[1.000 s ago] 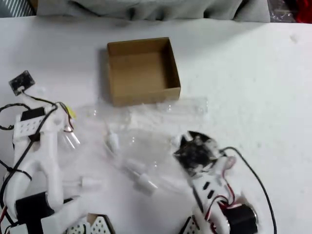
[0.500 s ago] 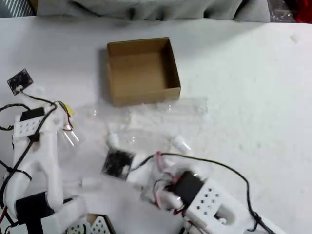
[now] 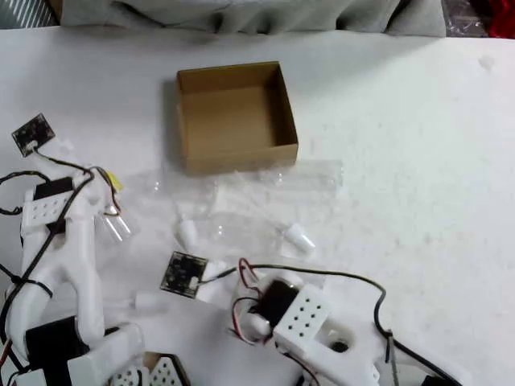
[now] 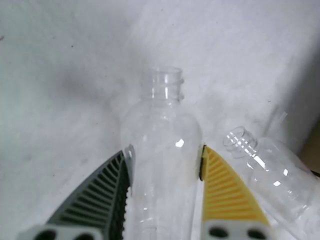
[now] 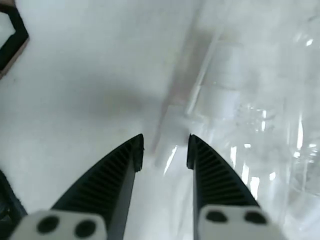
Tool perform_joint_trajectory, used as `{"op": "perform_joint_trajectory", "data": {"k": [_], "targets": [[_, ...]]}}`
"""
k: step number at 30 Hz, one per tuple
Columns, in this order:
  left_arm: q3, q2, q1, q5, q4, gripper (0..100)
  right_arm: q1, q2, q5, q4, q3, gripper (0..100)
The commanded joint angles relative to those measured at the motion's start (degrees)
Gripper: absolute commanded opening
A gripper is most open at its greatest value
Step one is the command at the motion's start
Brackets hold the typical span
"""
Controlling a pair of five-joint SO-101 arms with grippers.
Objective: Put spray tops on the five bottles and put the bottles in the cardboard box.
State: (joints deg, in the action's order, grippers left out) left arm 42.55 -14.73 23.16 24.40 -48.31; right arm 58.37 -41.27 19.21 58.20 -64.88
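left pincer: clenched on a clear bottle, grey finger and yellow finger pressed against opposite sides of the body. neck open, no top fitted. sits front-left of the cardboard box, well apart from it. second bottle lies just beside the held one, neck also open.

right pincer: released, fingers apart, low over the worktop with a pale clear piece between the tips. can't tell what the piece is, or whether it touches. right arm sits straight in front of the box, well apart from it.

box: open side up, near wall facing the arms.

other bottles: lie on their sides, scattered just in front of the box.

first spray top: loose on the worktop, in front of the box's left corner. second spray top: same, in front of the right corner. third spray top: farther front-left of the box, near the left arm.
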Motion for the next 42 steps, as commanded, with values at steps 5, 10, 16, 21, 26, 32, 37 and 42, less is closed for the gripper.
{"op": "perform_joint_trajectory", "data": {"k": [5,10,16,21,26,32,37,42], "targets": [[-0.70,-0.31,0.57,-0.44,1.41,2,-2.15,10.51,-0.70,-8.57,0.26,11.3],[-0.53,-0.31,0.57,-0.44,1.32,2,-2.15,14.46,-0.70,-11.56,0.62,11.3],[-0.35,-0.22,0.57,-0.44,1.32,2,-2.15,14.46,-0.26,-9.63,2.11,1.2],[-0.18,-0.22,0.57,-0.44,1.32,2,-6.81,14.46,-0.09,8.40,14.33,1.9],[-0.18,-0.22,0.57,-0.44,1.32,2,-21.85,14.46,10.29,26.33,28.66,1.7],[-0.18,-0.22,0.40,-0.44,1.32,2,-42.59,14.46,29.54,35.21,34.02,1.7],[-0.09,-0.22,0.31,-0.44,1.32,2,-62.46,14.73,50.46,35.74,33.93,1.7],[-0.09,-0.22,0.22,-0.44,1.32,2,-80.92,15.16,75.25,28.53,33.49,1.8]]}}
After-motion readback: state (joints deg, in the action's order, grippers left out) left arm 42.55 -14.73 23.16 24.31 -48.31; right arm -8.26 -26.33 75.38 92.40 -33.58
